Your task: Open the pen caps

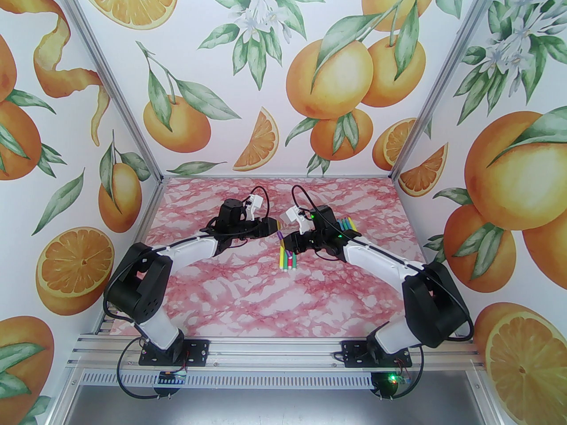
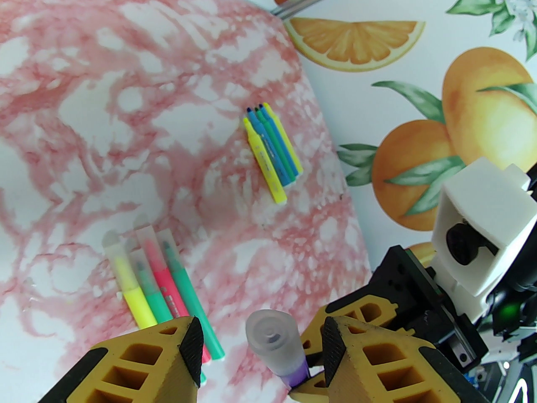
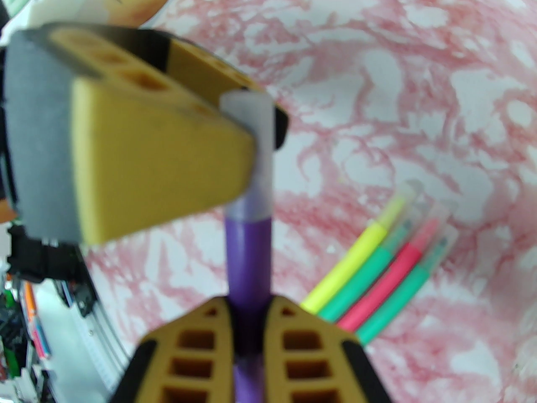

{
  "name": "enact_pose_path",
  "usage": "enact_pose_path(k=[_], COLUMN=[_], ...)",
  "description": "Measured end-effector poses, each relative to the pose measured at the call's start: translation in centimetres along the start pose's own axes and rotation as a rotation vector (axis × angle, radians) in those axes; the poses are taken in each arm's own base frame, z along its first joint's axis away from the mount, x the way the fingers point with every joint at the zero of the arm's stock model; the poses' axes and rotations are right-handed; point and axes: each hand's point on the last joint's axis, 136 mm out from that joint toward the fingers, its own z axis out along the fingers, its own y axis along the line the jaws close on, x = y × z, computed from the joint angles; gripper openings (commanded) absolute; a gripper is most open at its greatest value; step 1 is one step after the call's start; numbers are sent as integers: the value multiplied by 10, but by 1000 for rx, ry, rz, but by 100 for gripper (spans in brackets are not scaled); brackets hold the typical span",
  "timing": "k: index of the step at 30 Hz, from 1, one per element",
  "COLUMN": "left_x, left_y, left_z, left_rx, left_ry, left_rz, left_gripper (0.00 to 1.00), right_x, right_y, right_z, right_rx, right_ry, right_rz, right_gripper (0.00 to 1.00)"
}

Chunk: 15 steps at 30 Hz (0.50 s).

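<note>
The surface (image 1: 248,290) is marbled pink and white, boxed in by walls (image 1: 266,60) printed with oranges, leaves and blossom, with a bare aluminium frame (image 1: 274,353) along its 6 o'clock edge; near the middle the right claw (image 3: 248,304) is clamped on a purple pen (image 3: 247,250), whose pale cap (image 2: 272,342) stands between the parted fingers of the left claw (image 2: 261,323), with a gap on the cap's 9 o'clock side; the capped pens (image 1: 288,260) lie in a row at 6 o'clock of the claws; the bare-tipped pens (image 2: 272,149) lie bundled at 3 o'clock, partly hidden behind the right wrist from above; the right wrist view is blurred, so I cannot tell whether a left finger touches the cap.
</note>
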Motion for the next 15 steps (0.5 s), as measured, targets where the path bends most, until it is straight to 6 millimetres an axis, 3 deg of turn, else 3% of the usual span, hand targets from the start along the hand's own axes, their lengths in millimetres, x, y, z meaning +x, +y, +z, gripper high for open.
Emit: enact_pose_path(k=[15], left_x=[-5], left_y=[-10], left_z=[1], left_rx=[38], left_ry=[-8], left_rz=[8], left_gripper=[35], right_x=[1], right_y=[2], right_z=[1], right_rx=[-4], right_ry=[3], right_rz=[-14], right_gripper=[1])
